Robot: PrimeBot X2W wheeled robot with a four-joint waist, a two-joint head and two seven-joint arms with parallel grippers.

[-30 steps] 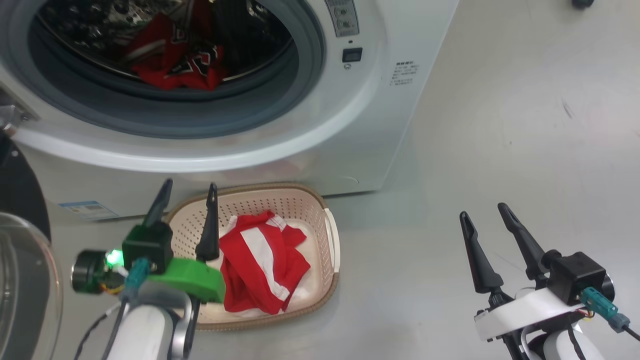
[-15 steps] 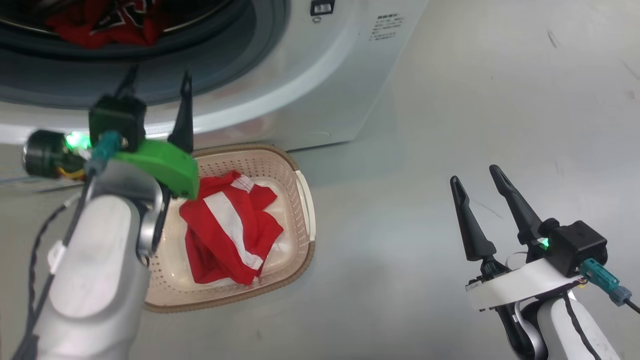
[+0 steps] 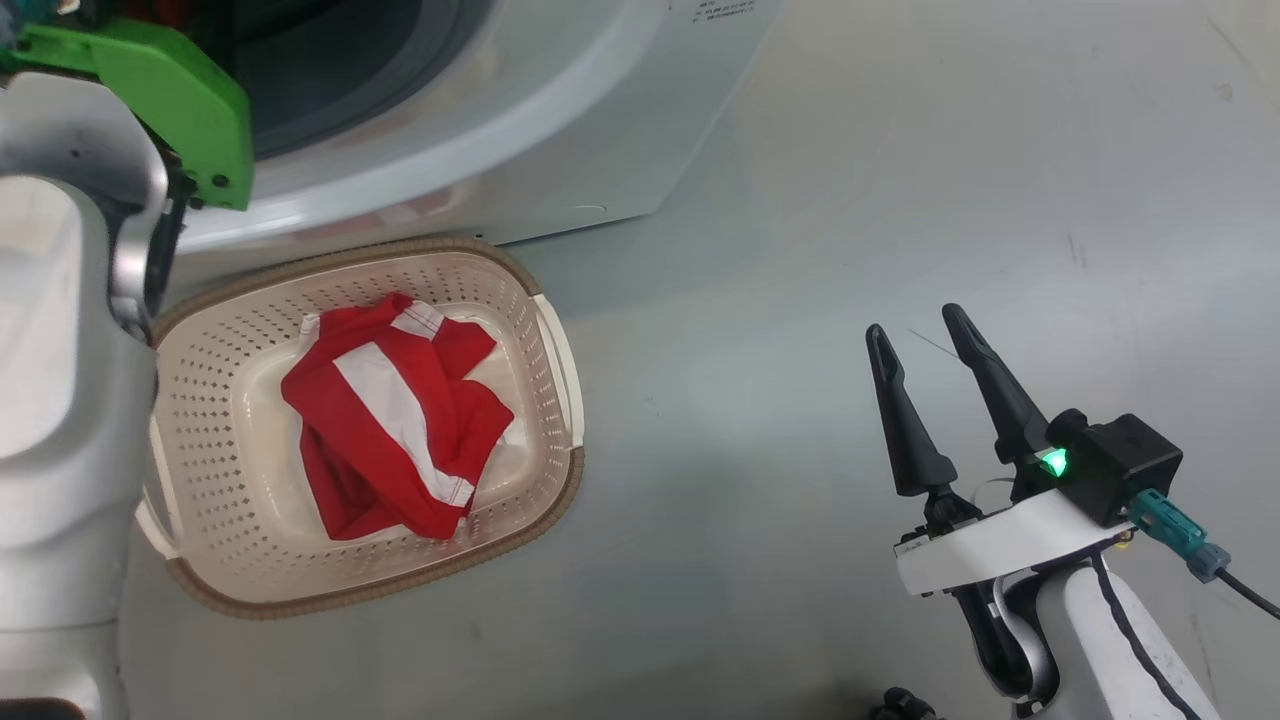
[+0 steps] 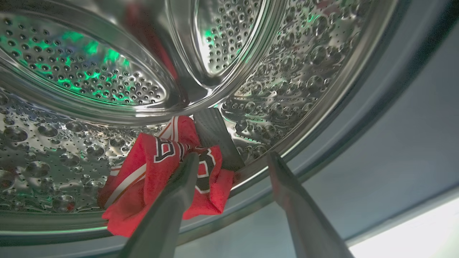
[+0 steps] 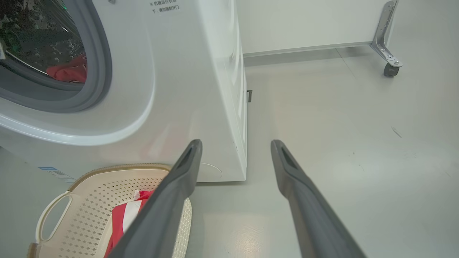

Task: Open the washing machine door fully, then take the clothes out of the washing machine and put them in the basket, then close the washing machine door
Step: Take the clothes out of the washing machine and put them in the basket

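The washing machine stands with its porthole open; its door is out of view. My left arm reaches into the porthole. In the left wrist view my left gripper is open at the steel drum's lip, just short of a red jersey on the drum floor, with nothing between its fingers. That jersey also shows in the right wrist view. The cream basket sits on the floor before the machine and holds a red and white garment. My right gripper hangs open over the floor, right of the basket.
Grey floor spreads to the right of the machine and the basket. Behind the machine, a white panel has a metal leg on a caster. My pale left forearm covers the basket's left edge.
The head camera has swung, shifting the whole picture. My left arm has moved from over the basket and reached into the drum, still open. The right gripper stays open.
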